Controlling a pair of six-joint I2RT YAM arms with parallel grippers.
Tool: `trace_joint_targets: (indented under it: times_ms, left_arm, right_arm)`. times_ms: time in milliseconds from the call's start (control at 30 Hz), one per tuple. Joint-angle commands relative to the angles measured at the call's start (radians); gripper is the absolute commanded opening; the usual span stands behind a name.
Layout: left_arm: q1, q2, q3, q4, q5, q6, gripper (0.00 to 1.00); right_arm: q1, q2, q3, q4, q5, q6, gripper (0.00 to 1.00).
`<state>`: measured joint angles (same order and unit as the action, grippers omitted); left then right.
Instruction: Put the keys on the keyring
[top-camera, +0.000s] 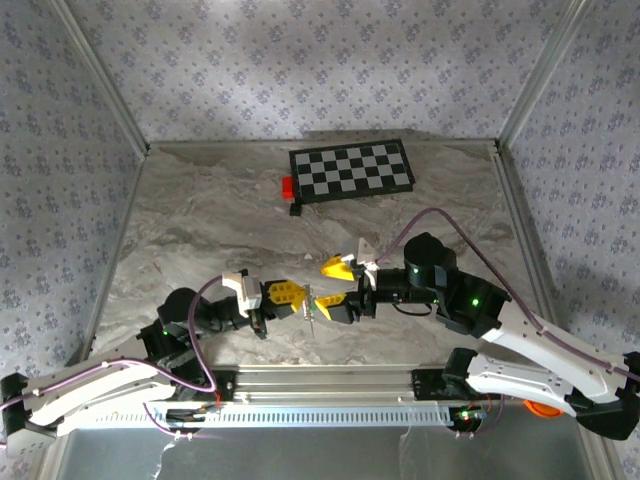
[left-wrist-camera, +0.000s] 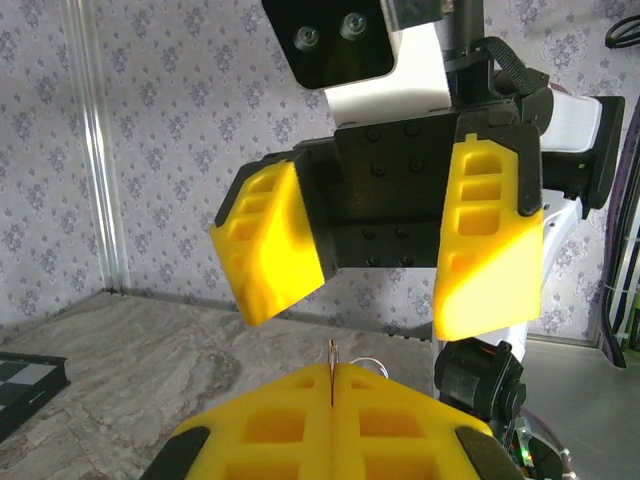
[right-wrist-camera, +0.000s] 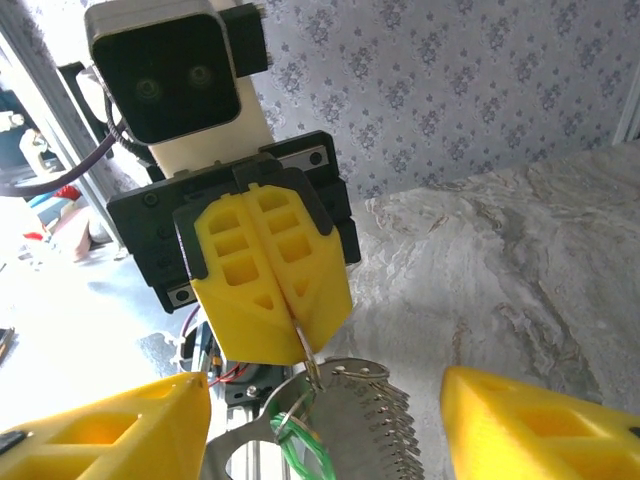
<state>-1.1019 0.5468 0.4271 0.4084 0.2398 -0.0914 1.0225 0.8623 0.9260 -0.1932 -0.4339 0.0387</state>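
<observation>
My left gripper (top-camera: 306, 298) is shut on the keyring (right-wrist-camera: 312, 352), a thin grey metal ring pinched edge-on between its yellow pads (left-wrist-camera: 290, 420). In the right wrist view a bunch of flat silvery keys (right-wrist-camera: 385, 430) and a bright green tag loop (right-wrist-camera: 300, 458) hang from the ring just under those pads. My right gripper (right-wrist-camera: 325, 425) faces the left one nose to nose. It is open, with its yellow fingers (right-wrist-camera: 100, 430) standing apart on either side of the hanging keys and clear of them. From the left wrist those fingers (left-wrist-camera: 270, 245) frame the ring's edge (left-wrist-camera: 332, 355).
A black-and-white checkerboard (top-camera: 352, 170) lies at the back of the marble table, with a small red block (top-camera: 288, 186) and a small black piece (top-camera: 296, 209) at its left end. An aluminium rail (top-camera: 330, 382) runs along the near edge below both grippers.
</observation>
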Motion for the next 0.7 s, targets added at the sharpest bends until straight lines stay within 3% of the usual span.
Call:
trace_joint_targets:
  times_ms: [0,667]
  left_arm:
    - [-0.006,-0.002,0.036,0.064,0.019,-0.011,0.0]
    - [-0.006,-0.003,0.04,0.046,0.036,-0.024,0.0]
  right_arm:
    - [0.02,0.013,0.007,0.003,0.005,-0.033,0.59]
    - [0.045,0.021,0.005,0.001,0.039,-0.072,0.32]
